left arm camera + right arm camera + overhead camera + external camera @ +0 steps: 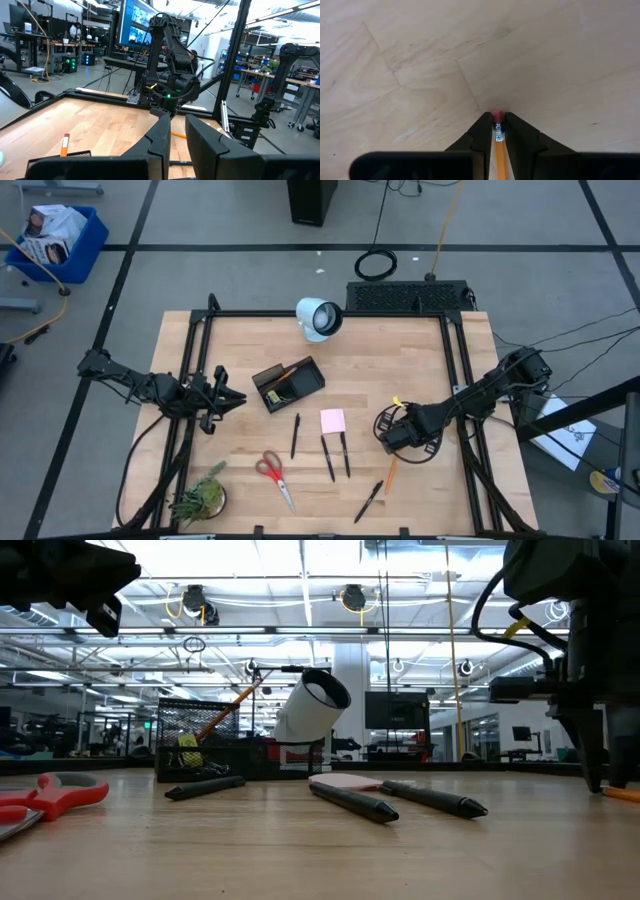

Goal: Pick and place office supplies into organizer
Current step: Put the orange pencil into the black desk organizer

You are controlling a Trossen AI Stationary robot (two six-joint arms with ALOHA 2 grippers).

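This is a robotics lab or workshop floor. A butcher-block wooden table [330, 395] stands in a black metal frame [200, 315] on grey concrete marked with dark tape lines. Past the table's twelve o'clock edge the low view shows rows of ceiling strip lights [300, 560], hanging cables and glowing monitors [137, 22]. Workbenches [30, 47] with electronics fill the hall, and a blue bin [60, 240] sits at ten o'clock.

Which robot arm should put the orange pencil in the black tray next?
The right one. Its claw is already closed on the orange pencil near the table's right side. The left claw sits nearer the tray but holds nothing.
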